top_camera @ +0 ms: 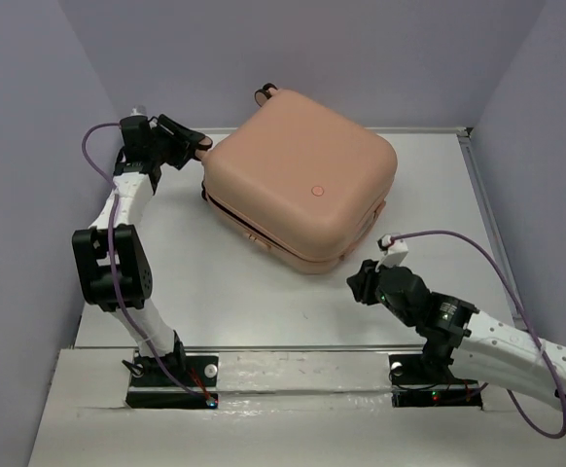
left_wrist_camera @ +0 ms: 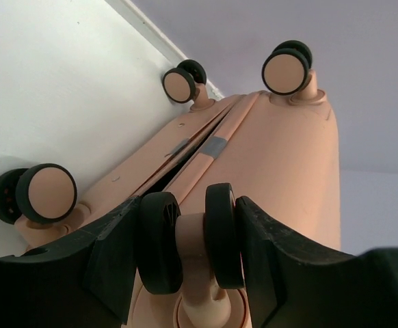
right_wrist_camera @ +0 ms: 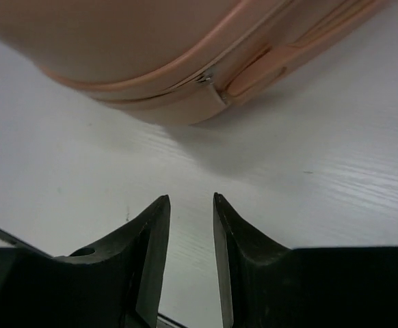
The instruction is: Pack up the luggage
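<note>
Your suitcase (top_camera: 302,190) lies flat on the table (top_camera: 215,292), in the upper middle of the top view (its two shells stand slightly parted along the seam in the left wrist view). Your left gripper (left_wrist_camera: 189,208), at the upper left, pinches a twin wheel (left_wrist_camera: 221,236) at the suitcase's corner. Your right gripper (right_wrist_camera: 191,201) hovers just below the lower right corner, its fingers a narrow gap apart and holding nothing.

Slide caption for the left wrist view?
Left gripper fingers grip one caster wheel of the nearly closed pink luggage.
</note>
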`<action>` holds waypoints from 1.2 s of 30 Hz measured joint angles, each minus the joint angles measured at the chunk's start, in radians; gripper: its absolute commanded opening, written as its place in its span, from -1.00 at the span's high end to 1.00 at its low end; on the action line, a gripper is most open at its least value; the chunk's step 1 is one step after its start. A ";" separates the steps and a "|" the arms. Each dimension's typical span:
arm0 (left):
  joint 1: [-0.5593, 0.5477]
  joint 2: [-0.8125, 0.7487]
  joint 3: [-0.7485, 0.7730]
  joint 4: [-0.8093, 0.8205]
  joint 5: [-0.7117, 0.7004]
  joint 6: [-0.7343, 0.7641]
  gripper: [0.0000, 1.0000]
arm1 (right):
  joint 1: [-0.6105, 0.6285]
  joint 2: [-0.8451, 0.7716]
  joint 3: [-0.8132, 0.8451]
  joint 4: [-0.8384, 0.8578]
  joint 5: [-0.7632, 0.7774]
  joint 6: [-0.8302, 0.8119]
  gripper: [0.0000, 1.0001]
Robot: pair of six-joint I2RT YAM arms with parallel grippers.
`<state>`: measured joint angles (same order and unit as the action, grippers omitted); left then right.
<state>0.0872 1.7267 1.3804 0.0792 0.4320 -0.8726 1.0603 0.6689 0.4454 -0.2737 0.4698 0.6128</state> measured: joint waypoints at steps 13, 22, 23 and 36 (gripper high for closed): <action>0.010 0.082 -0.007 0.020 0.006 0.010 0.65 | -0.337 0.149 0.013 0.176 -0.227 -0.245 0.05; 0.013 0.081 -0.011 0.027 -0.014 0.066 -0.88 | -0.488 0.336 -0.037 0.474 -0.500 -0.314 0.05; 0.014 0.080 -0.013 0.026 -0.031 0.082 -0.92 | -0.492 0.352 -0.043 0.498 -0.528 -0.323 0.05; 0.082 -0.381 -0.360 0.090 -0.165 0.146 0.00 | -0.490 0.237 -0.125 0.572 -0.651 -0.321 -0.04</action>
<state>0.1696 1.3453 1.0199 0.1692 0.2672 -0.7261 0.5705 0.9054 0.3206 0.2985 -0.1814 0.2920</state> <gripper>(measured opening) 0.744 0.476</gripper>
